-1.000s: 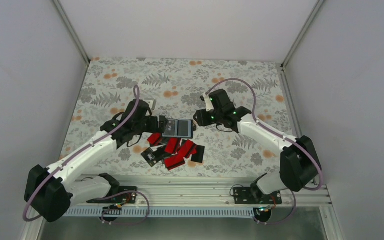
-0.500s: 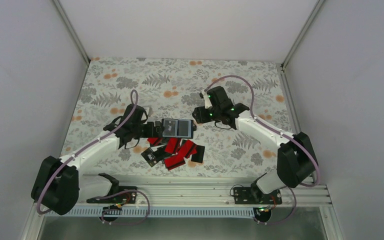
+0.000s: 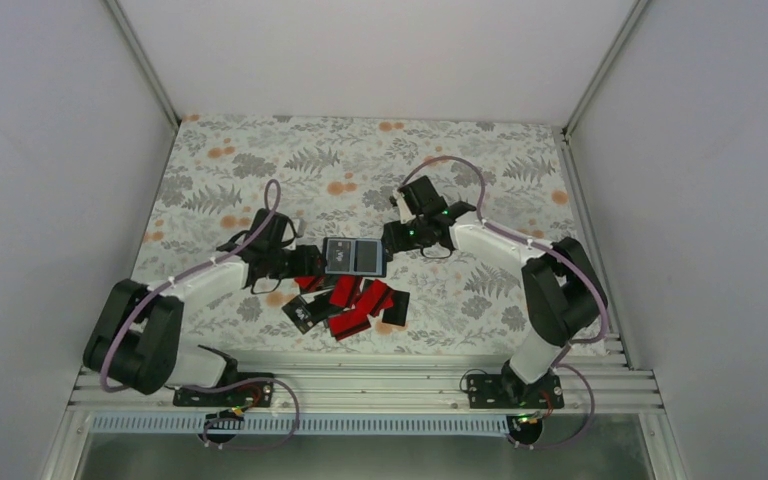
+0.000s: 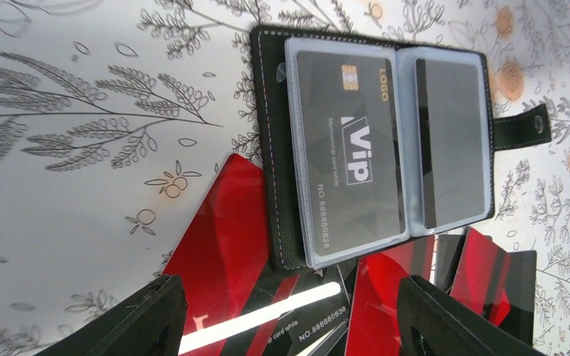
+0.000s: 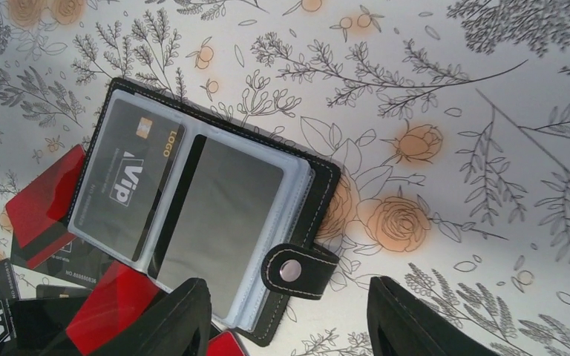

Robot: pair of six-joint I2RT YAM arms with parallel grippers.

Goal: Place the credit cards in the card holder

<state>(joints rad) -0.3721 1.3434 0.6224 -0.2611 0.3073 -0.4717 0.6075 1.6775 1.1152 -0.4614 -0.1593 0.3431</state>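
The black card holder [image 3: 354,257] lies open on the flowered cloth, its clear sleeves holding a black VIP card [image 4: 349,159] and a plain dark card [image 5: 223,215]. Its snap tab [image 5: 297,271] points right. Red and black credit cards [image 3: 345,303] lie in a loose pile just in front of it and partly under it. My left gripper [image 3: 307,262] is open at the holder's left edge, its jaws wide over a red card [image 4: 223,245] and a black card [image 4: 326,315]. My right gripper [image 3: 392,238] is open at the holder's right edge, its jaws either side of the snap tab.
The flowered cloth [image 3: 460,290] covers the table between grey walls. A metal rail [image 3: 380,385] runs along the near edge by the arm bases. Bare cloth lies behind and to both sides of the holder.
Both arms have stretched lower toward the holder from either side. The left gripper has moved down at the holder's left edge and the right gripper down at its right edge. The holder and cards have not moved.
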